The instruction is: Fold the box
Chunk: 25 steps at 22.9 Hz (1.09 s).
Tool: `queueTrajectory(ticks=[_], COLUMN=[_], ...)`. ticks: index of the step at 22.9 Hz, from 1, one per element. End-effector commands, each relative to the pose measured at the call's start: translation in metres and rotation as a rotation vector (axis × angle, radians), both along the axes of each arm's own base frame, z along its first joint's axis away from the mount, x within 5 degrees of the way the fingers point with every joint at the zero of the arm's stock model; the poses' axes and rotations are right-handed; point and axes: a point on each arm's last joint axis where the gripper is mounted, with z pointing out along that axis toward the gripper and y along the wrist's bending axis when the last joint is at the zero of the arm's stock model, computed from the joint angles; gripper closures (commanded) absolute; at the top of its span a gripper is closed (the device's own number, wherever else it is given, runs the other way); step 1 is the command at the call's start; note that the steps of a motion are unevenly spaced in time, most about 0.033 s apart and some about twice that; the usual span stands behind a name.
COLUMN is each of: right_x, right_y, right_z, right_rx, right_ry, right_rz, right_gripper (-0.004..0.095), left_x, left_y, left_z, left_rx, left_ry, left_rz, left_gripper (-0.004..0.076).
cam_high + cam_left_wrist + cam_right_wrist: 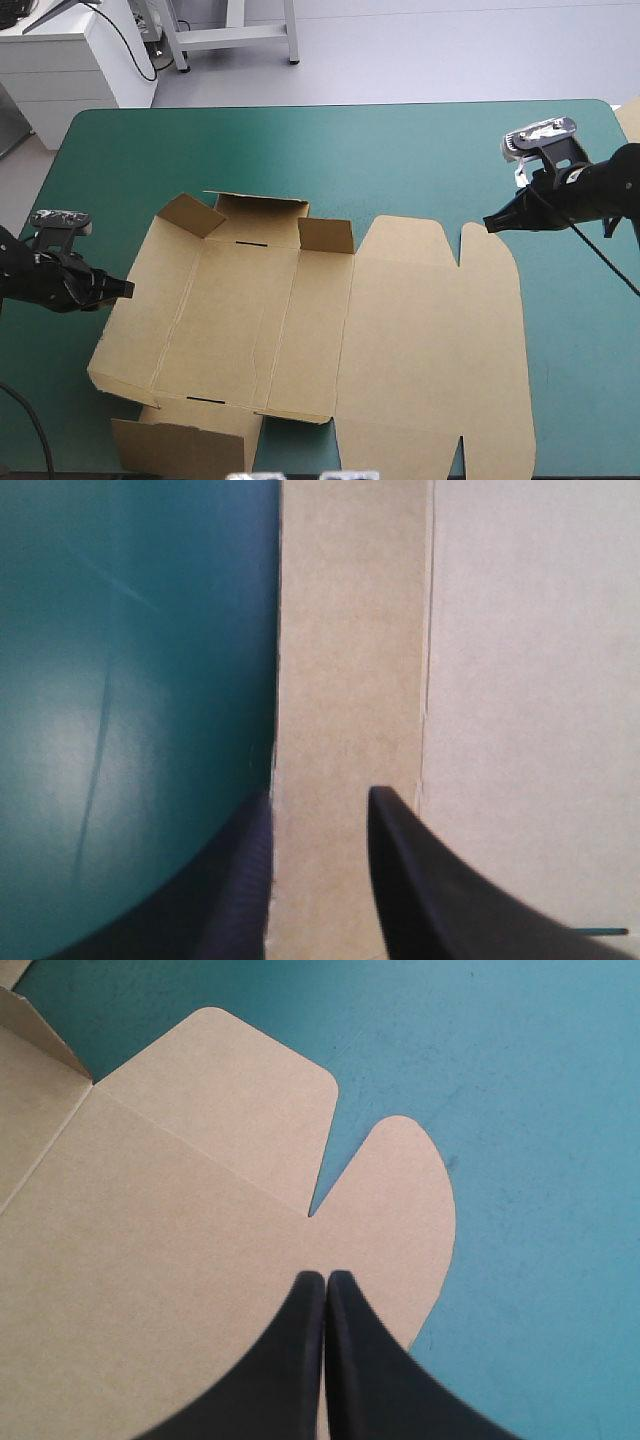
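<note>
Left hand point(318, 792) spread, astride box point(350, 630) edge

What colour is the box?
The box is plain brown, best seen in the high view.

My table point(420, 150) wears a smooth teal-green cover, and its far corners are rounded. Directly on it lies the box point(240, 320), a cut sheet of brown board, spread across the near half. Its far wall point(262, 215) stands raised, with a small corner flap tilted up at each end. The near wall point(185, 445) reaches my table's near edge. The lid point(430, 340) lies flat to the right, its rounded tabs resting on the cover.
</note>
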Motion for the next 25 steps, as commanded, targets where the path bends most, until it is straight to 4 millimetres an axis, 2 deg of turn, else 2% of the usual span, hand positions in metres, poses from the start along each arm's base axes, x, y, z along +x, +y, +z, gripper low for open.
queueTrajectory(ticks=[1, 3, 6, 9, 15, 17, 20, 23, 25], right_x=[-0.006, -0.006, -0.006, -0.006, -0.006, -0.006, -0.006, -0.006, -0.006], right_y=[-0.001, -0.001, -0.001, -0.001, -0.001, -0.001, -0.001, -0.001, 0.000], right_z=[0.019, 0.019, 0.019, 0.019, 0.019, 0.019, 0.019, 0.019, 0.019], right_rx=[0.007, 0.006, 0.004, 0.004, 0.000, 0.000, 0.000, 0.000, 0.010], right_ry=[-0.108, -0.109, -0.110, -0.110, -0.111, -0.113, -0.115, -0.115, -0.111], right_rz=[0.002, 0.002, 0.006, 0.006, 0.010, 0.010, 0.009, 0.009, 0.012], right_gripper=[0.0924, 0.0924, 0.0924, 0.0924, 0.0924, 0.0924, 0.0924, 0.0924, 0.0924], left_x=[0.005, 0.008, 0.013, 0.020, 0.020, 0.017, 0.006, 0.007, 0.012], left_y=[0.001, 0.005, 0.010, 0.011, 0.009, 0.003, -0.006, -0.013, -0.016], left_z=[0.006, 0.001, -0.008, -0.018, -0.031, -0.042, -0.070, -0.073, -0.070], left_rx=[-0.053, -0.018, 0.022, 0.002, -0.031, -0.095, -0.166, -0.240, -0.287], left_ry=[-0.007, 0.017, 0.055, 0.095, 0.190, 0.214, 0.288, 0.253, 0.203], left_rz=[0.133, 0.124, 0.094, 0.081, 0.021, -0.006, -0.065, -0.081, -0.065], left_gripper=[0.0336, 0.0304, 0.0306, 0.0306, 0.0306, 0.0306, 0.0306, 0.0327, 0.0381])
